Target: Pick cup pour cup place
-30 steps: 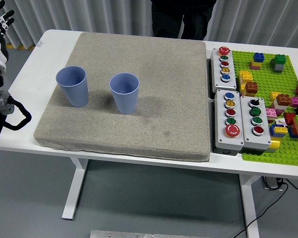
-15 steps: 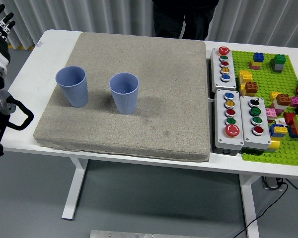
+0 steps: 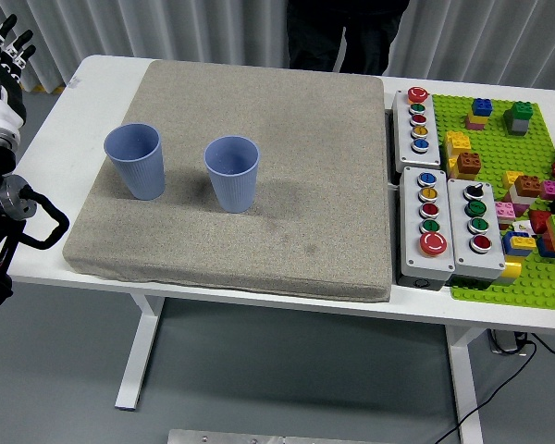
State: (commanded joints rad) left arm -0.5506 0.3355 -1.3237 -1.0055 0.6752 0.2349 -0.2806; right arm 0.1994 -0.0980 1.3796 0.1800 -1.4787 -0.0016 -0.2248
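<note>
Two blue ribbed cups stand upright on a grey felt mat: the left cup near the mat's left edge, the right cup a short way to its right. Both look empty from above. My left hand is raised at the picture's top-left corner, off the table's left end and well away from the cups, with its fingers spread and nothing in them. The black left arm runs down the left edge. My right arm does not show.
Three grey button boxes sit right of the mat. Beyond them lies a green brick baseplate with several coloured bricks. A person in dark clothes stands at the far side, hands unseen.
My left arm and hand have turned slightly in place. The cups have not moved.
</note>
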